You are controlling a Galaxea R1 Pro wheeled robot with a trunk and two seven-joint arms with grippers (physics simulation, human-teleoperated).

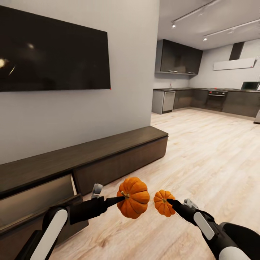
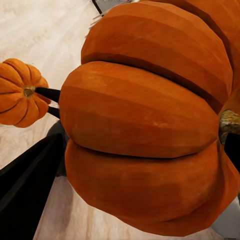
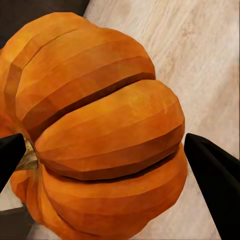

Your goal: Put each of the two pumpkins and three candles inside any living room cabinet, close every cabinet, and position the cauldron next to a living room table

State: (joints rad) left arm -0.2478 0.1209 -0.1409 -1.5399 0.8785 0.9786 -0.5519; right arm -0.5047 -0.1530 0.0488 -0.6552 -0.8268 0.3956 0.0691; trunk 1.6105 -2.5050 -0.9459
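Left gripper [image 1: 124, 195] is spread around one side of the big pumpkin [image 1: 133, 198], and the right gripper [image 1: 168, 201] is spread around one side of the small pumpkin [image 1: 163, 203]; both hang over the wood floor [image 1: 202, 151], side by side and just apart. The step in hand looks like carrying the two pumpkins to the cabinet [image 1: 90, 159], which runs along the wall under the TV [image 1: 54, 50], to the robot's left. One drawer [image 1: 36, 198] at its near end stands pulled out, tilted, beside the left arm. The next move, as I judge it, calls for swinging the left arm over that open drawer and lowering the big pumpkin in before letting go, then bringing the right arm across for the small one; each hold is only on one side, so a slow turn would be safer. The pumpkins are ribbed, deep orange, with short brownish stems; in the left wrist view the big one [image 2: 150, 120] crowds the camera, with the small one [image 2: 20, 92] beyond it held between dark fingertips [image 2: 47, 93]. In the right wrist view the small pumpkin [image 3: 100, 130] sits between the two black fingers [image 3: 215, 170].
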